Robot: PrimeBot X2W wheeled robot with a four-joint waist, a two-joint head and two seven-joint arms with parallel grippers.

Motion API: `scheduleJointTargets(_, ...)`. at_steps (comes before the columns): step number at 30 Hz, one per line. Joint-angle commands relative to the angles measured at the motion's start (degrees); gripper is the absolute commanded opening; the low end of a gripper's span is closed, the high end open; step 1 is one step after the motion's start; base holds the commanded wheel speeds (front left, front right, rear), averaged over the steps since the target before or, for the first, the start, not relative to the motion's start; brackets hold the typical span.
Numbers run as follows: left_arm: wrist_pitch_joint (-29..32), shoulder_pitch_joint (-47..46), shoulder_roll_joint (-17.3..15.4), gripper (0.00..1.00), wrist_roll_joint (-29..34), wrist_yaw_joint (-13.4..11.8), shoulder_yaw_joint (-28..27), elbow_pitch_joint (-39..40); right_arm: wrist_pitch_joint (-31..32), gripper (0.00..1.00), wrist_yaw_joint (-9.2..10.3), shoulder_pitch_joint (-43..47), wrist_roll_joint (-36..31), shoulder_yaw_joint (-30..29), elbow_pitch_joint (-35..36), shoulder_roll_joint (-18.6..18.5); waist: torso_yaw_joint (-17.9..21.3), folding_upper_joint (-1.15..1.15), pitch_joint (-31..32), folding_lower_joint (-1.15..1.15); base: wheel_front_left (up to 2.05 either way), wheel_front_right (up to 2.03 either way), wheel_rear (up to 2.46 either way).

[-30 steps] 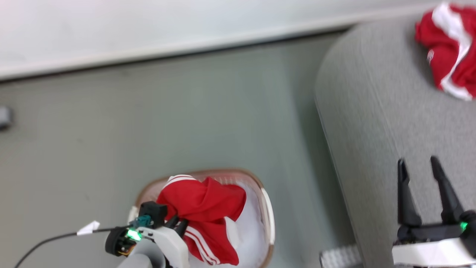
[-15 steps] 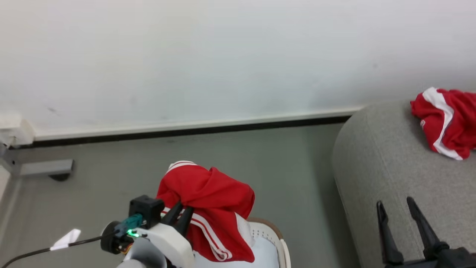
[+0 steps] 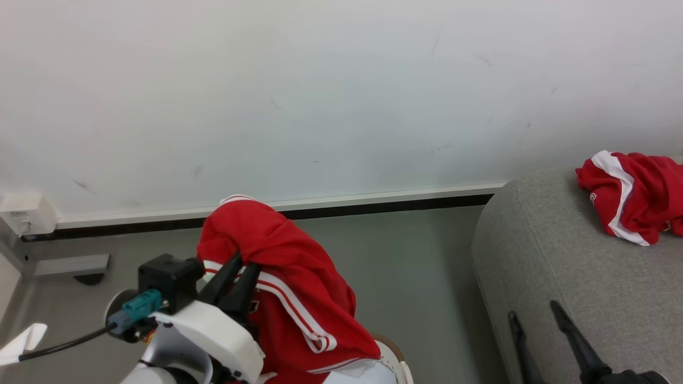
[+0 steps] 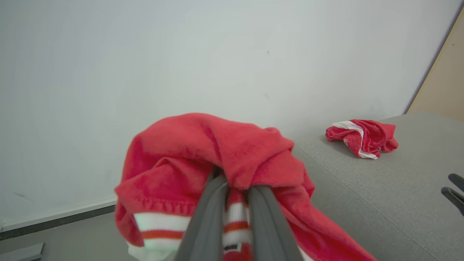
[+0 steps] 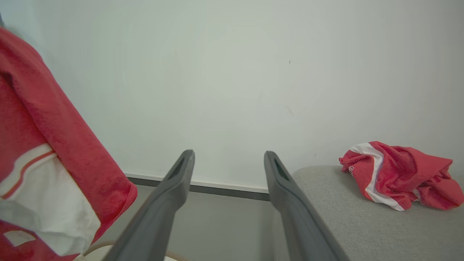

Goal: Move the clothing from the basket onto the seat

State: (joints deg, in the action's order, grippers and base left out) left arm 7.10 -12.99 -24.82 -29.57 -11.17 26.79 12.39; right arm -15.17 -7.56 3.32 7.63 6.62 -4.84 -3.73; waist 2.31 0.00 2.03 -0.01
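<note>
By a white wall (image 3: 320, 80), the left hand (image 3: 246, 262) is pinching clothing (image 3: 299, 304) drooping lengthwise downward, the right hand (image 3: 533, 310) hovering spread near the sofa (image 3: 587, 266).

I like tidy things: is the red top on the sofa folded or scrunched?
Scrunched. The bright red, white-striped fabric garment lies bunched and wrinkled on the light grey woven sofa.

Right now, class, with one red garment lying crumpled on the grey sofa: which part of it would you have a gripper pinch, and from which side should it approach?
Pinch the raised fold along the white stripe on the crumpled garment, probably coming straight down from above. It lies bunched on the flat sofa, so its ridges stand up while its edges hug the cushion.
</note>
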Motion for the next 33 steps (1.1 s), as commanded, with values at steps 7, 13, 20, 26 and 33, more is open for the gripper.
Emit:
scheduleJointTargets(7, 1.44, -0.80, -1.02, 0.00, 0.53, -0.88, -0.45, 3.78, 0.03, 1.00, 0.15, -2.67, 2.48, 11.67, 2.31, -6.73, 0.68, 0.00, -0.10, 0.01, 0.00, 0.00, 0.00)
scheduleJointTargets(13, 2.10, -2.08, -0.96, 0.00, 0.71, -0.86, -0.15, 4.33, 0.12, 1.00, 0.15, -7.89, 2.83, 27.22, 2.10, -15.65, 0.94, 0.00, -0.14, 0.01, 0.00, 0.00, 0.00)
scheduleJointTargets(20, 2.68, -3.86, -0.15, 0.00, 0.91, -0.17, 1.07, 4.55, 0.30, 1.00, 0.15, -14.35, 4.58, 37.38, -0.95, -16.42, 0.47, 0.00, -0.09, 0.01, 0.00, 0.00, 0.00)
scheduleJointTargets(26, 3.29, -5.08, 0.89, 0.00, 1.16, 0.32, 2.67, 5.04, 0.00, 1.00, 0.15, -18.97, 3.74, 38.48, -7.07, -10.32, -0.05, 0.00, -0.03, 0.01, 0.00, 0.00, 0.00)
scheduleJointTargets(33, 3.87, -5.92, 1.69, 0.00, 1.00, 0.88, 4.16, 5.90, -0.03, 1.00, 0.15, -23.27, 0.69, 34.14, -10.07, -4.45, -0.52, 0.00, -0.07, 0.01, 0.00, 0.00, 0.00)
